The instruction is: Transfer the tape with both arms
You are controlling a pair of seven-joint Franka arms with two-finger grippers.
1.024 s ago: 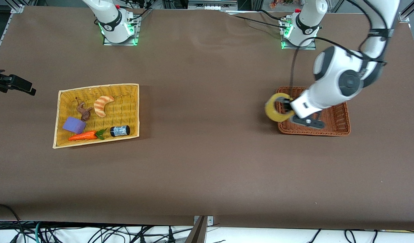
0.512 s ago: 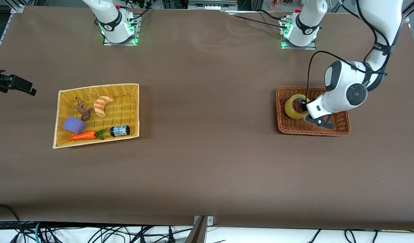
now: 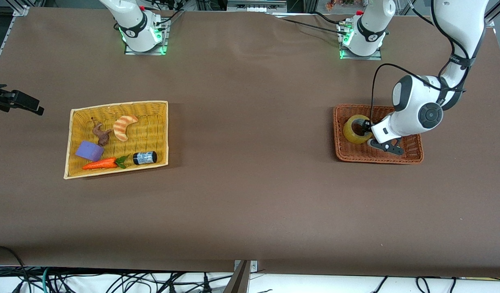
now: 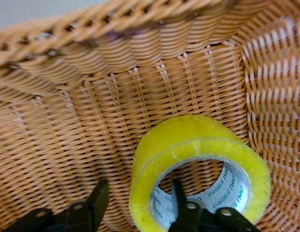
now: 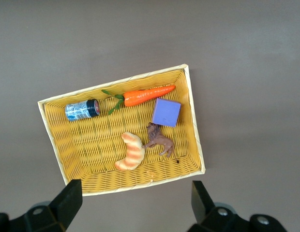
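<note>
Inside the brown basket (image 3: 408, 154), tape (image 3: 353, 131) between opened left claw (image 4: 138, 212) fingers.

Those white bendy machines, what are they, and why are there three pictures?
They are two robot arms. One picture looks down on the table from high up. The other two come from little cameras on the arms' wrists. The left gripper is low in the brown basket, its fingers open around one side of the yellow tape, which sits in that basket. The right gripper waits open above the yellow basket, which holds a toy carrot, croissant, purple block, small brown figure and small labelled can or bottle.
</note>
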